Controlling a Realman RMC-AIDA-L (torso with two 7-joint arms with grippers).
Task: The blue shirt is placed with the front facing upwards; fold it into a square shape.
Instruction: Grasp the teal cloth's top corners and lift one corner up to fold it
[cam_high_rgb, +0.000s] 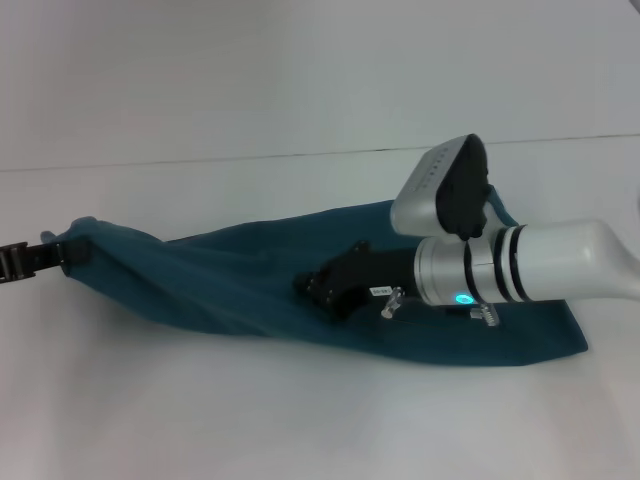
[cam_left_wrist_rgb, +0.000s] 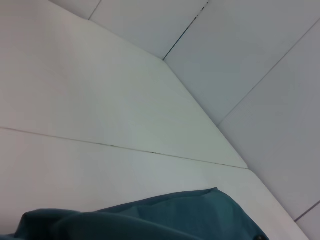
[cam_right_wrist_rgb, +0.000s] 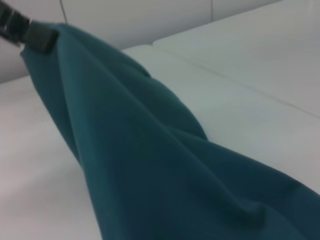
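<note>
Blue shirt (cam_high_rgb: 230, 285) stretched across the white desk (cam_high_rgb: 300, 410) as a long narrow band, already folded lengthwise, with no lettering showing. Left end effector (cam_high_rgb: 62, 252) clamped on the far left end of the cloth, holding that corner lifted off the desk so the fabric drapes down from it in a taut slope, seen plainly in the right wrist view. Right end effector (cam_high_rgb: 325, 288) down on the middle of the band, dark fingers pressed into the cloth; whether apart or together, cannot tell, since arm and fabric hide the tips. Likely step in hand: holding the left end still while the right end effector moves left and toward the near edge of the cloth, with the band still to be halved into a square. To do it well: keep the left grip firm and the lifted edge level, so the 2 layers do not slip apart; sweep in a low arc above the band without dragging the resting part; use the right end effector's contact point as the crease line; lay the carried edge flush with the right-hand edge (cam_high_rgb: 560, 335), then release only once the cloth lies flat.
</note>
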